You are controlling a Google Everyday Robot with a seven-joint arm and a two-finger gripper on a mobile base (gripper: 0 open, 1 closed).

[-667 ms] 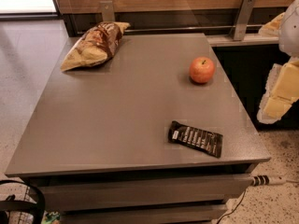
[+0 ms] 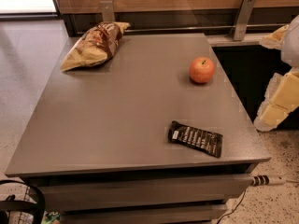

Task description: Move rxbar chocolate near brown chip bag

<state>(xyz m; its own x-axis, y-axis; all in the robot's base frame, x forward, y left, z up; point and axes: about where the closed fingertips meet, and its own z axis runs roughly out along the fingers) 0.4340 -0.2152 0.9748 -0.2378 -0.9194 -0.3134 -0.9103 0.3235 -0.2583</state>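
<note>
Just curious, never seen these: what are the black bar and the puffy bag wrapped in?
The rxbar chocolate looks wrapped in thin black plastic film with white print, fairly matte. The brown chip bag seems glossy plastic or foil film: puffy, creased, shiny highlights. The gripper is partly in view.

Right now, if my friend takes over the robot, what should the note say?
The gripper is open and partly in view at the right edge, beside the table.
The rxbar chocolate lies flat near the table's front right corner.
The brown chip bag lies at the back left corner.
Done: nothing yet.
Left: grasp the bar, carry it across, set it near the bag.
</note>
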